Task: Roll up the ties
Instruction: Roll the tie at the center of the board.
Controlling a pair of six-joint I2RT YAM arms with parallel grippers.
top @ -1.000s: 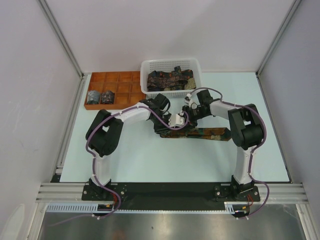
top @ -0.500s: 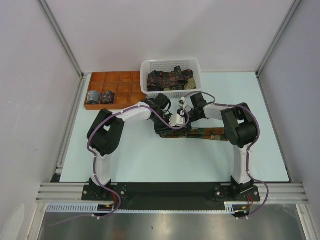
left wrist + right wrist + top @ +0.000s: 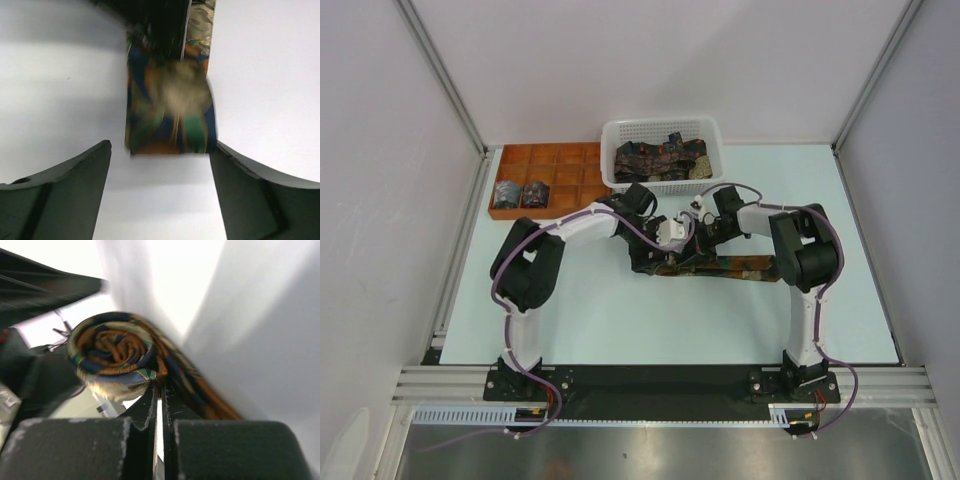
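One tie (image 3: pixel 740 267) lies across the table's middle, dark with orange, green and gold motifs. Its left end is wound into a small roll (image 3: pixel 170 107). My left gripper (image 3: pixel 161 148) is open, its fingers (image 3: pixel 75 190) standing on either side of the roll's near edge without gripping it. In the right wrist view the roll (image 3: pixel 112 360) shows as a spiral, and my right gripper (image 3: pixel 161 385) is shut, nipping the fabric where the flat tail leaves the roll. From above, both grippers (image 3: pixel 678 246) (image 3: pixel 700 238) meet over that roll.
A white mesh basket (image 3: pixel 660 124) with more ties (image 3: pixel 660 157) stands at the back centre. To its left is an orange-brown compartment tray (image 3: pixel 565 155) with two rolled ties (image 3: pixel 506 192) (image 3: pixel 534 192) in its front left cells.
My left gripper has opened and let go of the roll. My right gripper has shut on the tie at the roll after shifting slightly.
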